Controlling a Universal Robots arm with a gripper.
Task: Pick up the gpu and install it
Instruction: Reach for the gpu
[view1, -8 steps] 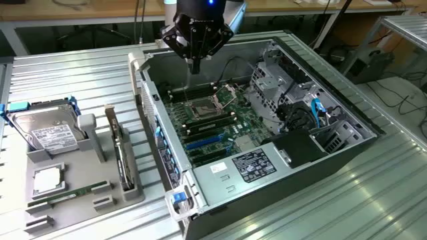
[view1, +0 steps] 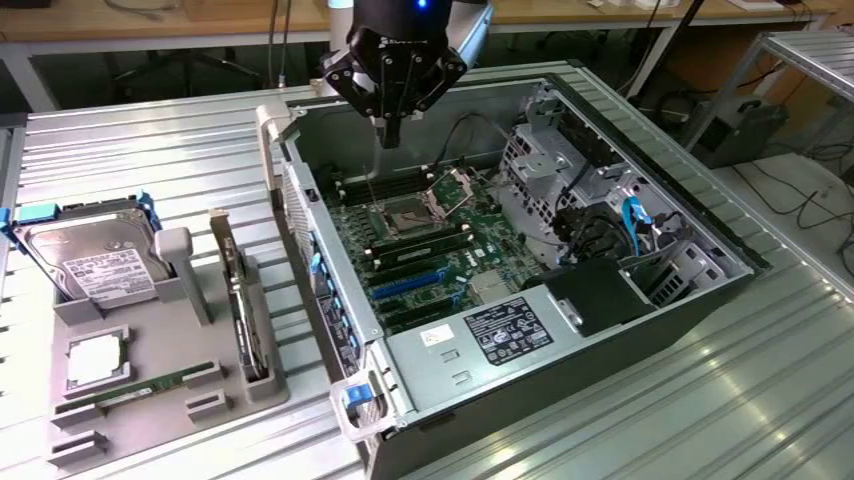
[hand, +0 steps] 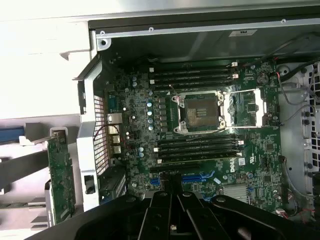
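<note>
Ribbed metal table (view1: 147, 150) in a workshop
A wooden workbench (view1: 160, 22) stands behind it; cables (view1: 805, 205) lie on the floor (view1: 754, 180) near a metal rack (view1: 817, 45).

Access to the motherboard (view1: 414, 255) is free from above through the open case (view1: 561, 400), bounded by the drive cage (view1: 547, 165) and blue cables (view1: 637, 215) on the exterior view's right and the rear wall (view1: 296, 200) on its left; the gpu (view1: 243, 320), just outside that wall, is unobstructed above.

exterior view: you look from high up, slanting down on the open case (view1: 630, 125)
wrist view: close, straight down
shared: motherboard (hand: 140, 100)
</note>
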